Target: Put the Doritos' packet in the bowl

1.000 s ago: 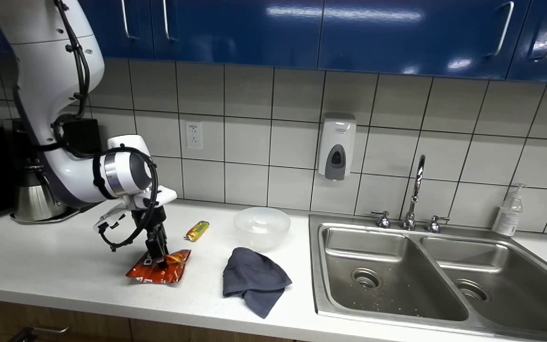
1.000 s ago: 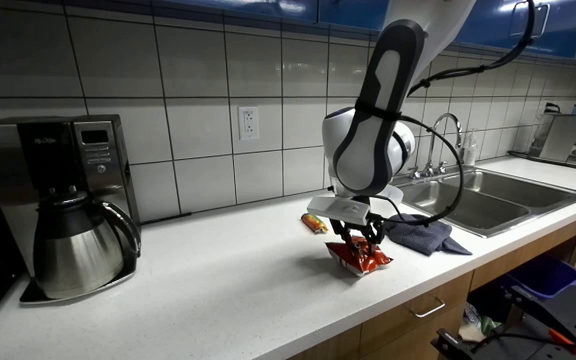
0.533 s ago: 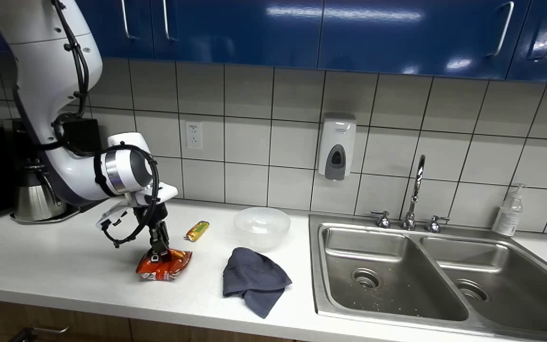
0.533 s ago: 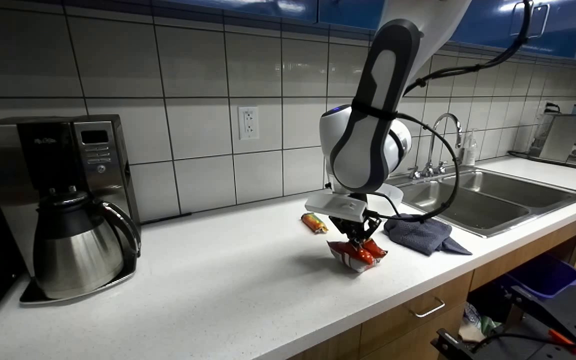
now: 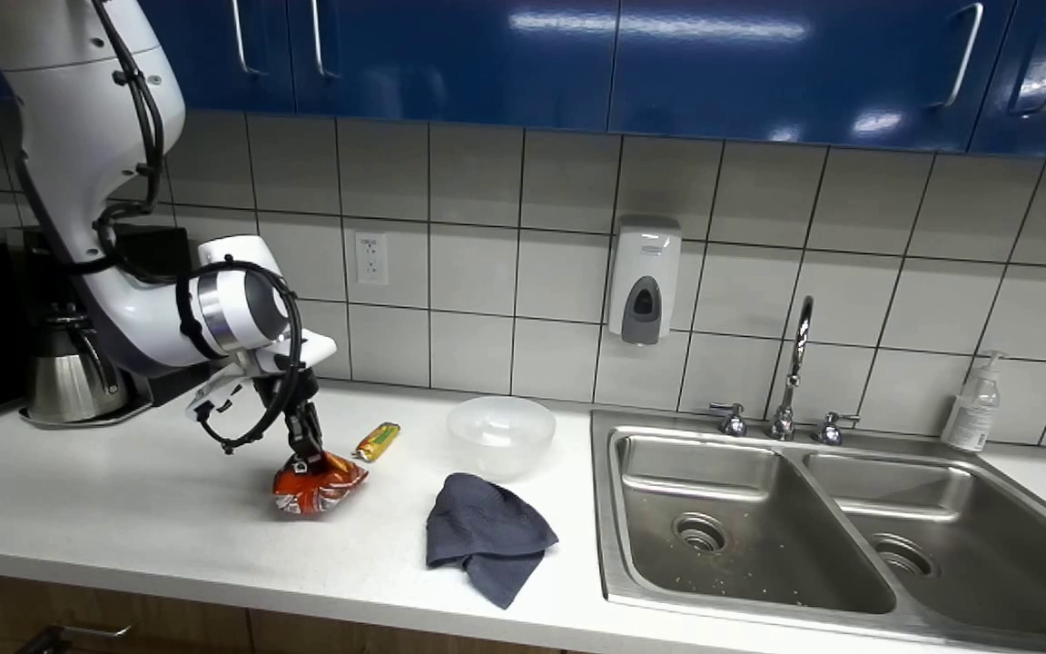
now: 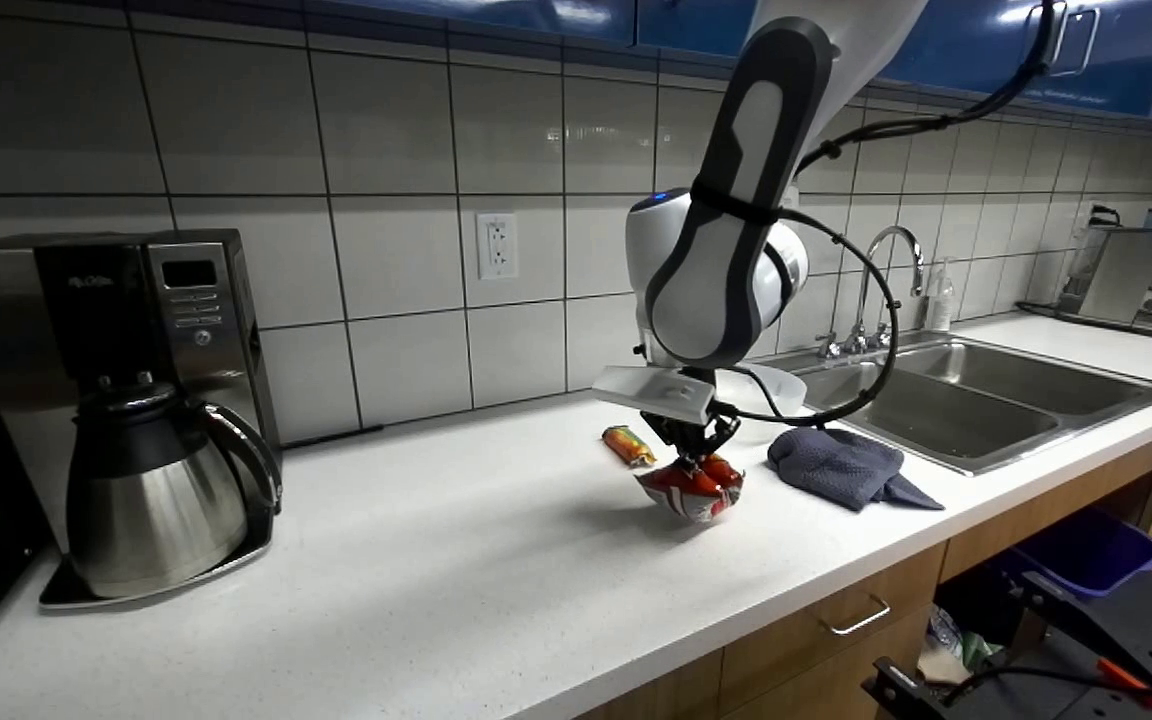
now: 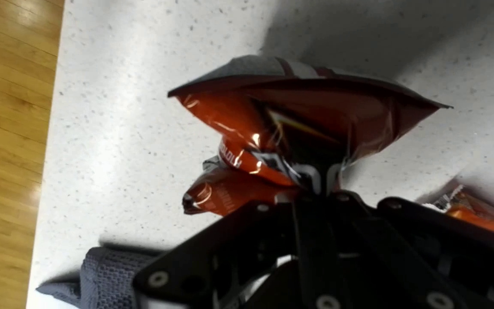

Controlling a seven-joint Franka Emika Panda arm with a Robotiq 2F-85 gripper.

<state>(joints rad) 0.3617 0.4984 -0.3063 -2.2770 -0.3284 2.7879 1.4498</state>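
The Doritos' packet (image 5: 316, 490), red-orange and crinkled, is pinched near its middle by my gripper (image 5: 310, 461). Its ends flare out on both sides of the black fingers in the wrist view, where the packet (image 7: 225, 111) fills the upper middle. With jaws drawn together, the gripper (image 7: 322, 193) has bunched the foil between its tips. The packet (image 6: 691, 492) seems to hang slightly above the white counter, its shadow falling beside it. Back and to the right, against the tiled wall, stands the translucent bowl (image 5: 500, 438); the arm's cable partly covers the bowl (image 6: 786, 388) in an exterior view.
A small yellow wrapper (image 5: 377, 441) lies between packet and bowl. A dark blue-grey cloth (image 5: 488, 536) sits in front of the bowl. Steel sink basins (image 5: 750, 527) are beyond the bowl. A coffee maker (image 6: 166, 420) stands at the counter's far end.
The gripper's jaws have come together on the packet, crumpling its middle. Gripper and packet have then risen a little, and the packet's ends now fold around the fingers.
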